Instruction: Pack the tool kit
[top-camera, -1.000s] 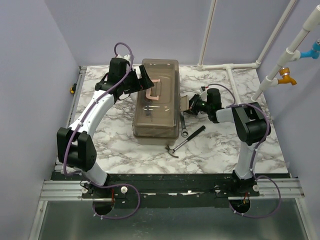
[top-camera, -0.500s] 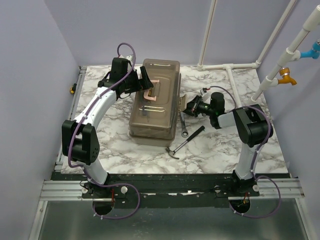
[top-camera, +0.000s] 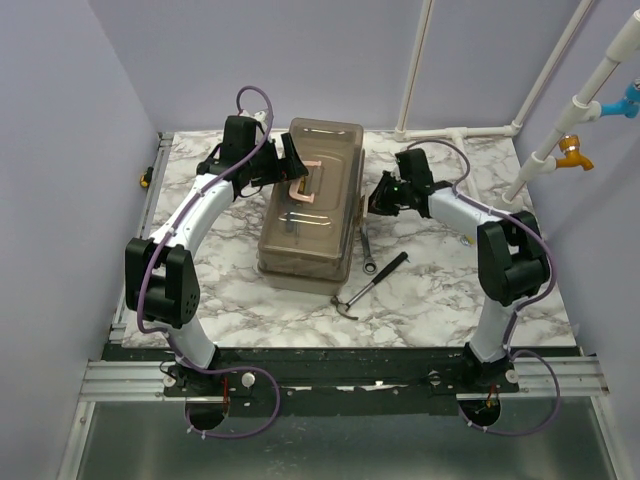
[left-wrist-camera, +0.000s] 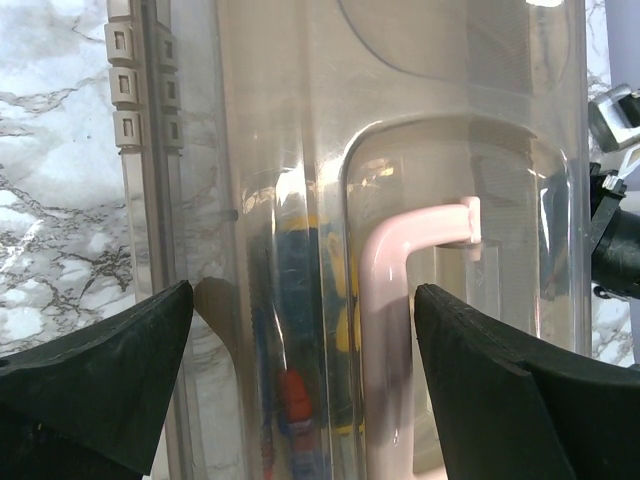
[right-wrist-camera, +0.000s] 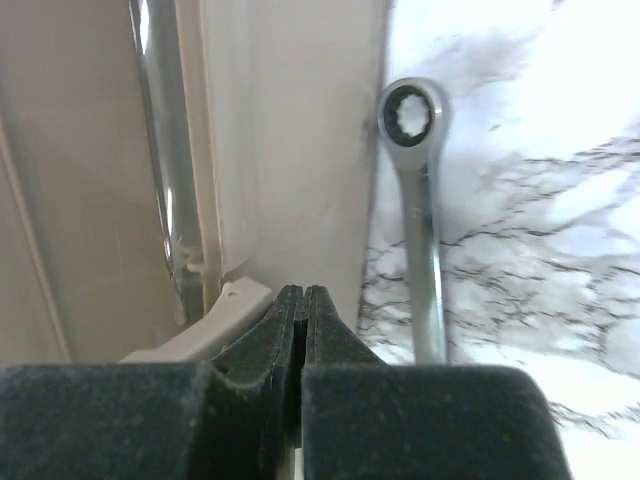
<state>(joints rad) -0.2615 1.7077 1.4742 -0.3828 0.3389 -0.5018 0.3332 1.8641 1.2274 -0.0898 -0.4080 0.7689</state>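
The toolbox (top-camera: 308, 205) sits closed on the table (top-camera: 450, 300). The left end effector (left-wrist-camera: 302, 300) gapes wide over its pink handle (left-wrist-camera: 385, 330); the right end effector (right-wrist-camera: 303, 300), pinched closed, hangs at its side beside the wrench (right-wrist-camera: 418, 200).

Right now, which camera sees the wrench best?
The right wrist view: the wrench shows close up, ring end clear, beside the toolbox. The top view shows it tiny; the left wrist view misses it.
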